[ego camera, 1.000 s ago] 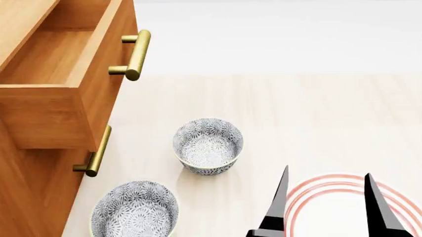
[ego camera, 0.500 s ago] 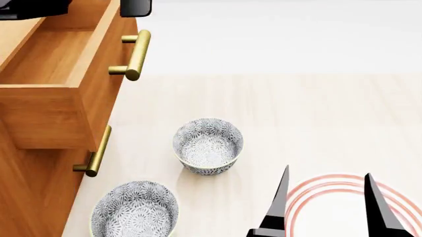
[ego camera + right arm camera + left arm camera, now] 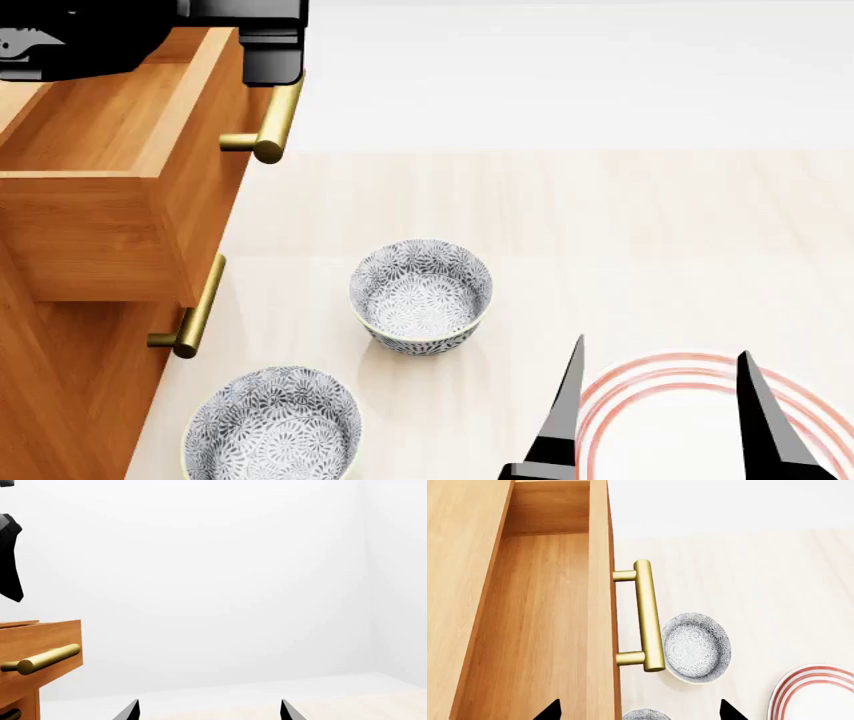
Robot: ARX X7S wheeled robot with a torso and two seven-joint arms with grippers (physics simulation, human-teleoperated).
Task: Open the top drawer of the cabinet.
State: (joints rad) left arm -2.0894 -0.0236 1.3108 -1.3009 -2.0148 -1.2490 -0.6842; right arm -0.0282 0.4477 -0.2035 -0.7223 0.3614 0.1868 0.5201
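Note:
The cabinet (image 3: pixel 60 400) stands at the left of the head view. Its top drawer (image 3: pixel 107 215) is pulled out, showing plain wood inside (image 3: pixel 540 630). My left gripper (image 3: pixel 639 711) is open above the drawer's front edge, and its brass handle (image 3: pixel 648 615) lies in line with the gap between the fingers, held by nothing. In the head view the black left arm (image 3: pixel 247 35) covers the upper end of that handle (image 3: pixel 271 130). My right gripper (image 3: pixel 661 405) is open and empty, low at the right, far from the cabinet.
The lower drawer's handle (image 3: pixel 196 310) sits under the open drawer. Two patterned bowls (image 3: pixel 420 295) (image 3: pixel 274 425) stand on the pale floor by the cabinet. A red-ringed plate (image 3: pixel 694 415) lies under the right gripper.
The left arm has come into the head view from the top left and now hangs over the open drawer and its handle. Drawer, bowls and right gripper have not moved.

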